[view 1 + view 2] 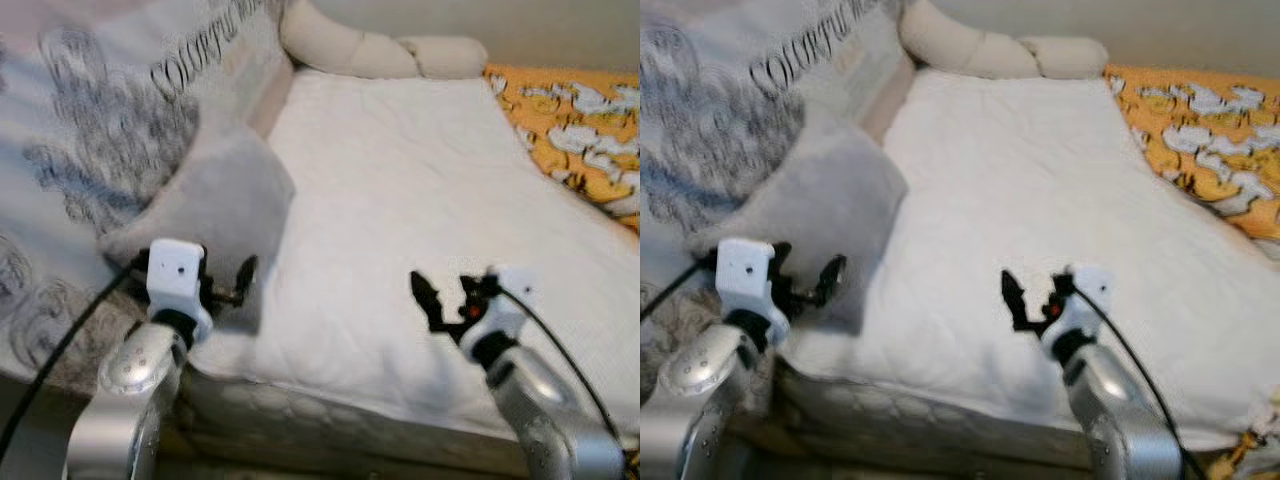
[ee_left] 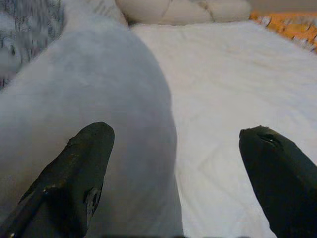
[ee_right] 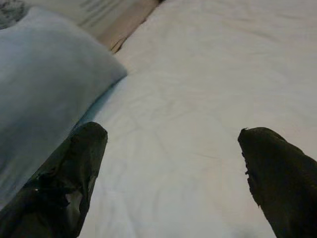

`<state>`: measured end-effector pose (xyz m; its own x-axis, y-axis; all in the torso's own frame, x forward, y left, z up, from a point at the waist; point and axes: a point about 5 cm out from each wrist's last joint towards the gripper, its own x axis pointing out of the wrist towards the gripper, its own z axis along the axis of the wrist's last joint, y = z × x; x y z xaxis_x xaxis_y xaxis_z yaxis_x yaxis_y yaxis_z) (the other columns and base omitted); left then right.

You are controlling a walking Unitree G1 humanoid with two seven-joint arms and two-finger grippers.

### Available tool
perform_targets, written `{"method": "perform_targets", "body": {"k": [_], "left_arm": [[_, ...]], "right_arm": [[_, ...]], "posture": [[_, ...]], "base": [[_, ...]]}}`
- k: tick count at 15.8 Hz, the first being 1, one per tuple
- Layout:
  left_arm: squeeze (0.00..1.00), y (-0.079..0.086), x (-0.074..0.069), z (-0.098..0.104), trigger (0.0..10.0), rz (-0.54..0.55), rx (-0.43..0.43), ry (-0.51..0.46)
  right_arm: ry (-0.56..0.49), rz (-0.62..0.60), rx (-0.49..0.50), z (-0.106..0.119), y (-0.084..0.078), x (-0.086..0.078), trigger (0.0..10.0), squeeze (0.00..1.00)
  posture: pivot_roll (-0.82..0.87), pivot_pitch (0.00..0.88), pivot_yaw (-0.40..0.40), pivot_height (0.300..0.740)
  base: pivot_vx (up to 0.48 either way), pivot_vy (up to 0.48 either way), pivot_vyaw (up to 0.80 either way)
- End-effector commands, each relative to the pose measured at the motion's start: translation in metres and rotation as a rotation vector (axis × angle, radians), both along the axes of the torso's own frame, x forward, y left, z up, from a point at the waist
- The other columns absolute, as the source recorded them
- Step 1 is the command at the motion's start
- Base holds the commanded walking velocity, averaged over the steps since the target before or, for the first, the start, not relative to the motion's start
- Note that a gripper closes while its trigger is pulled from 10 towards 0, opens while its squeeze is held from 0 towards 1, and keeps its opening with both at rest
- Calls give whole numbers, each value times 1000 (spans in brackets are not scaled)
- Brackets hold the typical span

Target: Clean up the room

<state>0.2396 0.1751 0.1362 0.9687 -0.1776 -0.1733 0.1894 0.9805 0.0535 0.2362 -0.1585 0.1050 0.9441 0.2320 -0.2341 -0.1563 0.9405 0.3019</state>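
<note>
The risk here sits with the grey pillow (image 1: 215,205), which lies at about 10 o'clock on the bed (image 1: 400,200), propped half on the white sheet and half against the patterned blanket (image 1: 90,120) heaped along that side. Its near corner lies just short of the mattress edge close to the left end effector (image 1: 225,283). A pinch taken only on that loose corner would likely gather fabric without the stuffing, so the pillow could slump or slide off the bed front when lifted. Dragging it could also pull the blanket along, since the two lie pressed together (where one ends and the other begins is hard to tell in the blur).

The left end effector is spread wide, fingers released, holding nothing. In the left wrist view one finger (image 2: 74,173) lies over the pillow's grey bulk and the other over bare sheet, so the pillow edge falls between them; whether a fingertip is touching the cloth I cannot tell.

The right end effector (image 1: 442,295) hovers at about 5 o'clock over the white sheet, also open wide and empty, well apart from the pillow. A cream bolster (image 1: 370,50) lies across the head at 12 o'clock, and an orange printed cover (image 1: 570,110) at 2 o'clock.
</note>
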Motion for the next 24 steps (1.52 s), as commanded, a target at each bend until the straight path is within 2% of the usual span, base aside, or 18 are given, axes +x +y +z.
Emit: {"method": "perform_targets", "body": {"k": [1, 3, 6, 9, 12, 13, 18, 22, 23, 24], "left_arm": [[1000, 1, 0, 3, 10000, 12, 10, -6], [1000, 3, 1, 3, 10000, 25, 25, -9], [1000, 5, 2, 2, 10000, 28, 30, 0], [1000, 3, 0, -3, 10000, 10, 62, 15], [1000, 4, 0, -6, 10000, 16, 81, 20], [1000, 2, 3, -5, 10000, 25, 63, 17], [1000, -1, 6, -6, 10000, 17, 81, 0], [945, -3, 8, -9, 10000, 11, 94, 5], [894, -4, 8, -10, 10000, 10, 90, 8], [514, -5, 7, -11, 10000, 8, 85, 10]], "right_arm": [[-6, -9, 18, 4, -1, 4, 10000, 1000], [3, -5, 20, 2, 1, 7, 10000, 1000], [1, -2, -55, 1, 2, 10, 10000, 1000], [3, -68, -67, -3, -4, 13, 10000, 1000], [6, -49, -106, -4, 2, 19, 10000, 1000], [-9, -53, -113, -2, 2, 20, 10000, 1000], [-8, -55, -122, -4, 4, 23, 10000, 1000], [14, -63, -139, -7, 4, 22, 10000, 1000], [40, -64, -157, -10, 3, 22, 10000, 1000], [54, -71, -145, -11, 3, 22, 10000, 1000]], "posture": [[-64, 0, 5, 740], [-58, 0, 0, 740], [-73, 0, 12, 740], [-61, 0, 3, 740], [-68, 0, 10, 740], [-68, 0, 13, 740], [-70, 0, 10, 740], [-72, 0, 1, 740], [-72, 0, -2, 740], [-74, 0, -2, 740]], "base": [[0, -480, 0], [0, -480, 0], [0, -480, 0], [0, -480, 0], [0, -480, 0], [0, 0, 0], [0, 0, 0], [0, 0, 0], [0, 0, -419], [0, 0, -800]]}}
